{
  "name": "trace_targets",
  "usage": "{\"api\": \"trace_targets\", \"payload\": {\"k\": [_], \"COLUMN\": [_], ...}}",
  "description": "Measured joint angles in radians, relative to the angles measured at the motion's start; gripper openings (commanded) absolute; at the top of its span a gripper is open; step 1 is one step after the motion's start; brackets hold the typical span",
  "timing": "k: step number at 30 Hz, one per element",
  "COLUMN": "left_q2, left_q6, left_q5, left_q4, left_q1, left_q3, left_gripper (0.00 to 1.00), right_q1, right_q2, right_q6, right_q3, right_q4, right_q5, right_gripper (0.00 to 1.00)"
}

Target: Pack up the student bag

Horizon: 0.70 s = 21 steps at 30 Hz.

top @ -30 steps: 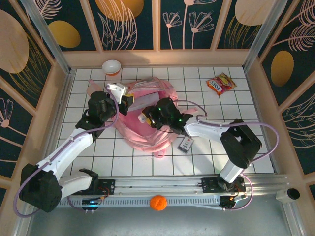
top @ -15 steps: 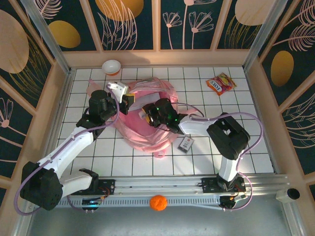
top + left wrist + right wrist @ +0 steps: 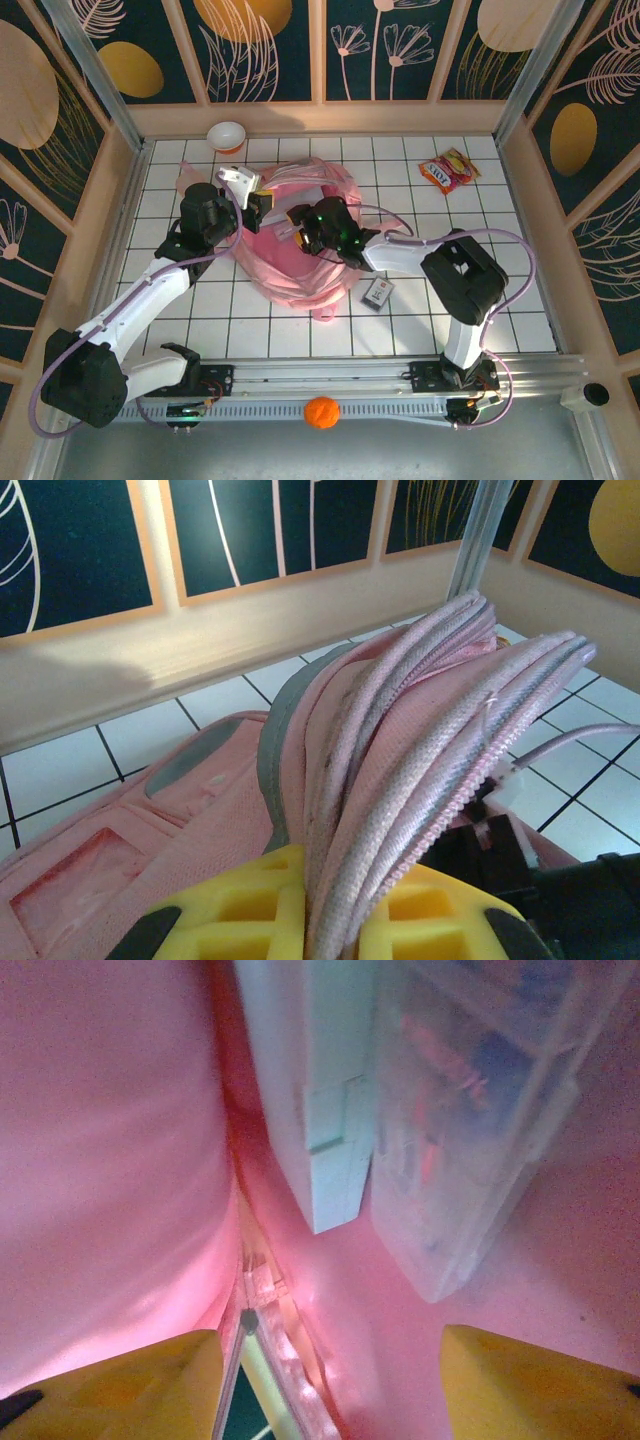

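The left end effector (image 3: 335,912) is clamped on the zippered rim of the student bag (image 3: 290,280). The right end effector (image 3: 330,1380) is open inside the bag, with a white box (image 3: 320,1110) and a clear case (image 3: 470,1130) just ahead.

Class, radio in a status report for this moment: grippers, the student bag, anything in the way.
Left gripper shut on zipper rim of student bag. Right gripper open, inside the bag. White box and clear case close ahead of it.
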Motion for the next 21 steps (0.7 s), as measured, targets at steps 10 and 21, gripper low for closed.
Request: {"api": "trace_targets", "payload": {"k": [10,21], "left_q2": [0.010,0.074], "left_q6": [0.117,0.631], "left_q5": [0.067,0.251], "left_q4": [-0.001,-0.198], "left_q1": [0.002,-0.051], "left_q3": [0.000,-0.015], "left_gripper": [0.00,0.01], "right_q1": [-0.002,-0.106], "right_q2": [-0.367,-0.647], "right_q6": [-0.271,-0.480], "right_q3": [-0.023,-0.096], "right_q4": [-0.126,-0.486], "right_q5": [0.010,0.027], "right_gripper": [0.57,0.51]}}
